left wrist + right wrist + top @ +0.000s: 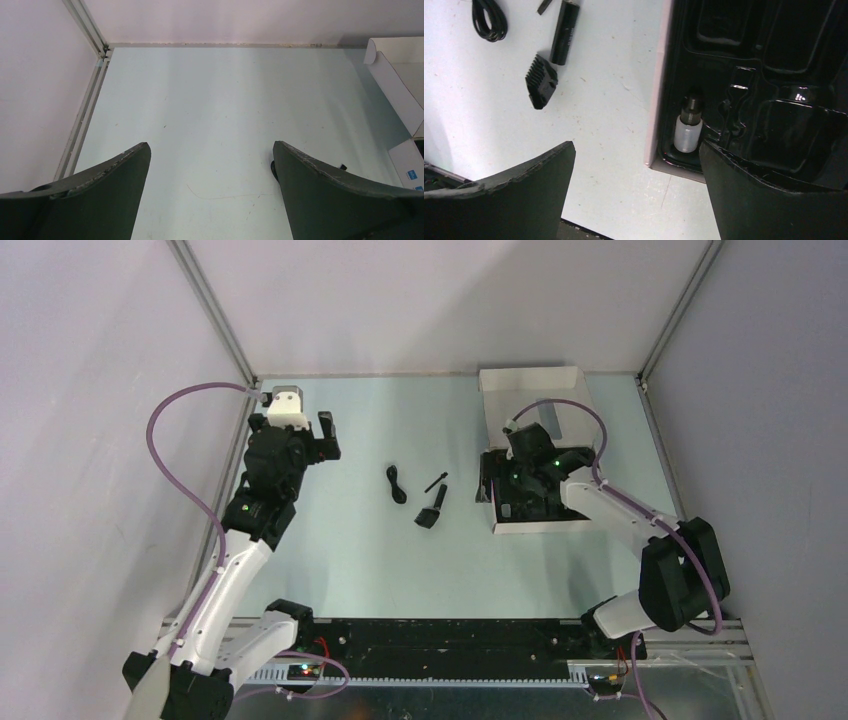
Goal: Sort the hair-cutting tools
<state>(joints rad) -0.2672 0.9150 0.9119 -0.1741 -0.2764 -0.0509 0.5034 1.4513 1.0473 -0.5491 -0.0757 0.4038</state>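
Three hair-cutting tools lie mid-table: a black coiled cord [397,483] [488,17], a thin stick-brush [435,483] and a black clipper [436,500] [565,31] with a black comb attachment [542,81] at its end. My right gripper [497,490] [636,145] is open and empty. It hovers over the left edge of the white box [658,95], whose black moulded tray [774,75] holds a small clear bottle [688,130]. My left gripper [303,432] [211,145] stands open over bare table at the back left, well left of the tools.
The box's open lid [535,385] [395,85] lies toward the back wall. Walls and metal frame posts [87,30] close in the table on three sides. The arm bases and a black rail [440,635] run along the near edge.
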